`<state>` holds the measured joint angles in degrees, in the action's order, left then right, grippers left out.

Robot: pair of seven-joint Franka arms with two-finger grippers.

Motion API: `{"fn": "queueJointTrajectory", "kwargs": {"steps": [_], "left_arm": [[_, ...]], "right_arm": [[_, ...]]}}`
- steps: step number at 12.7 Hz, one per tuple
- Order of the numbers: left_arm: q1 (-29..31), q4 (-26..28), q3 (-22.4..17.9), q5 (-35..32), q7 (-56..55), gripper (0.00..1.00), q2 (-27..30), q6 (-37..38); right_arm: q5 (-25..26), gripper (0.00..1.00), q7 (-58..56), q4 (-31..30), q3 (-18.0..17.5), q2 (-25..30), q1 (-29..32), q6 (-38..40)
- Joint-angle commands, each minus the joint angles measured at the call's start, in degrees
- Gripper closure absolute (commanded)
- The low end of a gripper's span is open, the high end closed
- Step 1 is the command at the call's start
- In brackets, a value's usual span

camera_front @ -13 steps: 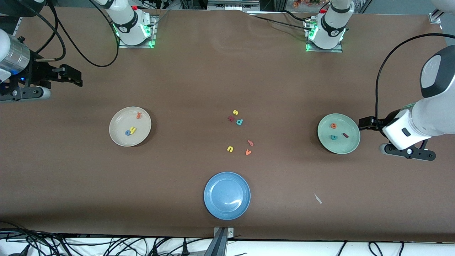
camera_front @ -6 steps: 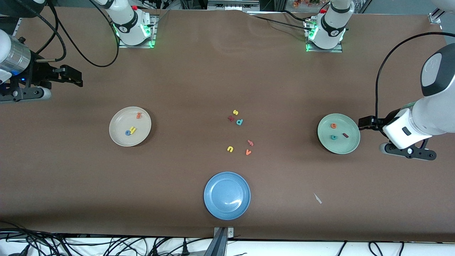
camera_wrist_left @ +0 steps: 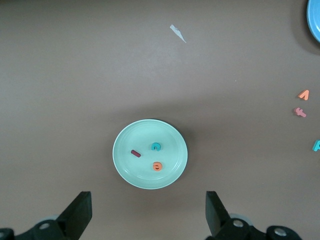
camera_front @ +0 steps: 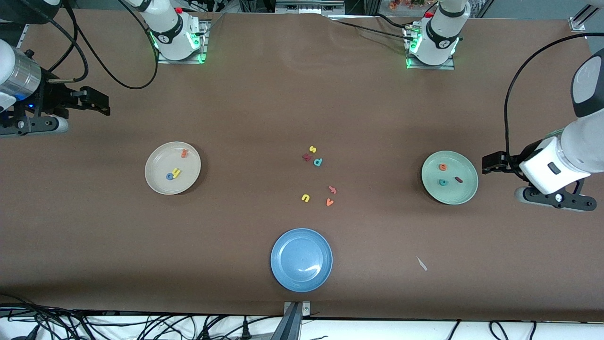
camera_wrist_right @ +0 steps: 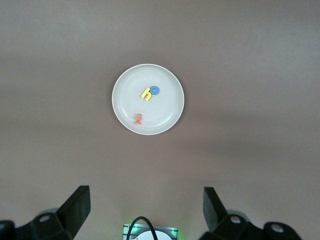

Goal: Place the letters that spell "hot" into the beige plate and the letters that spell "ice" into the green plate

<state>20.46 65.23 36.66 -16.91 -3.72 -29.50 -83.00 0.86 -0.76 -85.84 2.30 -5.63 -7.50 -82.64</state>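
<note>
The beige plate (camera_front: 158, 184) toward the right arm's end holds the orange t (camera_front: 184, 153), yellow h (camera_front: 176, 173) and blue o (camera_front: 169, 176). On the green plate (camera_front: 454, 194) toward the left arm's end lie the orange e (camera_front: 442, 166), teal c (camera_front: 442, 182) and dark red i (camera_front: 458, 179). My left gripper (camera_front: 490, 163) hangs open and empty over the table just off the green plate's (camera_wrist_left: 135, 172) rim. Well off the beige plate (camera_wrist_right: 167, 112), my right gripper (camera_front: 102, 105) waits open and empty over the table's end.
A blue plate (camera_front: 283, 274) sits near the front edge. Loose letters lie mid-table: yellow s (camera_front: 312, 149), a dark red one (camera_front: 306, 157), a teal one (camera_front: 318, 162), yellow u (camera_front: 305, 198), orange v (camera_front: 329, 202), a salmon one (camera_front: 332, 190). A white scrap (camera_front: 422, 263) lies nearer the front camera than the green plate.
The left arm has risen a little beside the green plate. The right arm has not moved.
</note>
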Motion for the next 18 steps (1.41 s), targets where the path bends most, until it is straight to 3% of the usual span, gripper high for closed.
{"fn": "queueJointTrajectory", "kwargs": {"steps": [1, 2, 3, 4, 6, 8, 15, 18], "left_arm": [[-1.30, -1.85, -1.15, 0.21, -0.32, 0.00, -0.11, 0.38], [-1.82, -2.81, -1.33, 0.21, -0.24, 0.00, -0.38, 0.30], [-4.53, -3.17, -3.94, 0.56, 0.46, 0.00, -0.73, 0.38], [-9.25, -3.18, -10.58, 1.18, 0.99, 0.00, -0.29, 0.38], [-14.65, -3.18, -20.18, 8.08, 1.87, 0.00, 0.67, 0.30], [-16.06, -3.18, -23.90, 12.51, 1.87, 0.01, 0.94, -0.31], [-14.05, 9.72, -23.74, 14.00, 1.78, 0.01, 9.01, -12.95], [-12.99, 10.36, -23.65, 15.33, 1.87, 0.01, 9.55, -14.29]], "right_arm": [[-0.68, 0.00, -0.65, 1.99, 0.07, -0.79, 0.12, 1.43], [-0.68, 0.00, -0.65, 1.99, -0.01, -0.79, 0.12, 1.42], [-0.68, 0.00, -0.65, 1.99, -0.02, -0.79, 0.12, 1.42], [-0.68, 0.00, -0.65, 1.99, -0.02, -0.79, 0.12, 1.42], [-0.68, 0.00, -0.65, 1.99, -0.02, -0.87, 0.12, 1.51], [-0.68, 0.00, -0.65, 1.99, 0.07, -0.79, 0.12, 1.42], [-1.39, 0.00, -0.74, 1.99, 0.16, -0.79, 0.38, 1.51], [-1.39, 0.00, -0.74, 1.99, 0.16, -0.61, 0.38, 1.60]]}}
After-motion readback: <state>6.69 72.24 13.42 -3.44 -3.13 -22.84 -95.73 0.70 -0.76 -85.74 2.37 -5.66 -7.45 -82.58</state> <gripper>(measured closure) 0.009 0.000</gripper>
